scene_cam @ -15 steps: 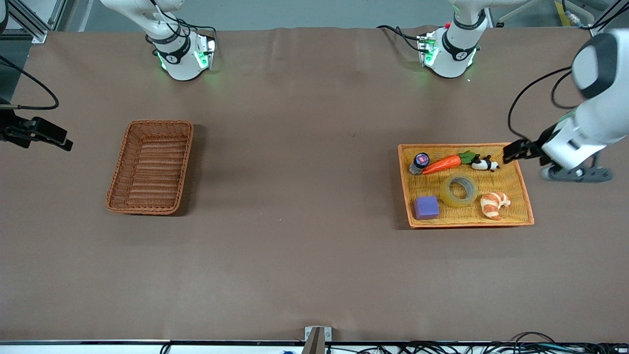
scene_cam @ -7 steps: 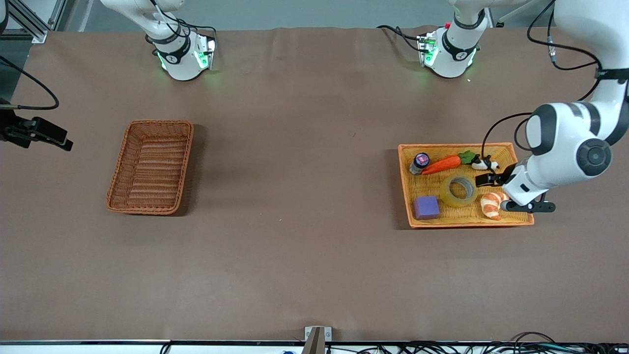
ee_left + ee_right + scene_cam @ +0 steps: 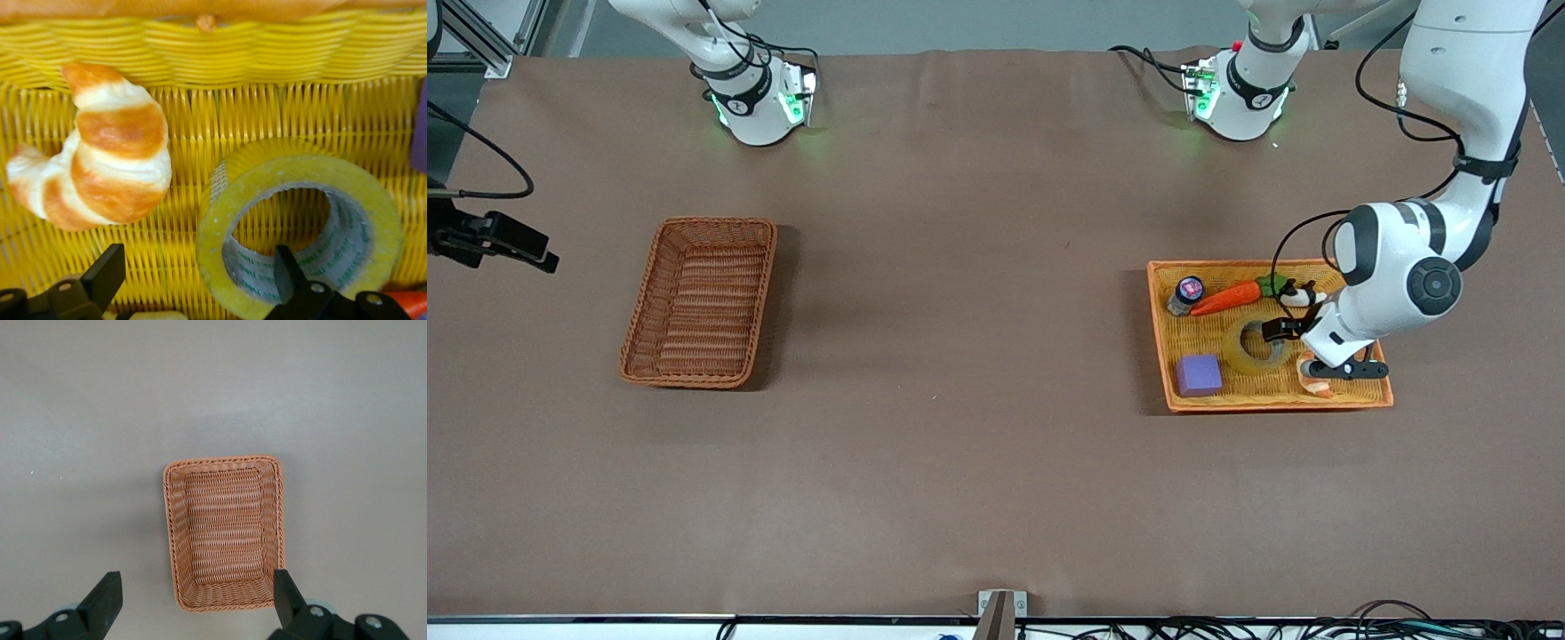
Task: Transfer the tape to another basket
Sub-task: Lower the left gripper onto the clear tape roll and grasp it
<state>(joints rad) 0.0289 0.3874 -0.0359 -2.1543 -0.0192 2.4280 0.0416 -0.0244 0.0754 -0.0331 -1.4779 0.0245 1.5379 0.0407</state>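
Note:
The tape (image 3: pixel 1240 348), a yellowish roll with a grey core, lies flat in the yellow-orange tray (image 3: pixel 1360 398) at the left arm's end of the table. My left gripper (image 3: pixel 1278 331) is low over it and open. In the left wrist view the gripper (image 3: pixel 198 267) has one finger (image 3: pixel 288 270) inside the tape's (image 3: pixel 293 170) hole and the other (image 3: pixel 107 273) outside the ring, so the jaws straddle its wall. The reddish-brown basket (image 3: pixel 640 311) stands empty at the right arm's end. My right gripper (image 3: pixel 534 253) waits high and open; its wrist view (image 3: pixel 197 590) looks down on the basket (image 3: pixel 170 533).
The tray also holds a purple cube (image 3: pixel 1198 374), a toy carrot (image 3: pixel 1227 296), a small bottle (image 3: pixel 1187 294), a panda figure (image 3: pixel 1300 293) and a croissant (image 3: pixel 100 160) close beside the tape, mostly hidden under the left hand in the front view.
My left arm has swung in from outside the tray's end and come down over the tape, its fingers now astride the ring's wall. The right arm has not moved.

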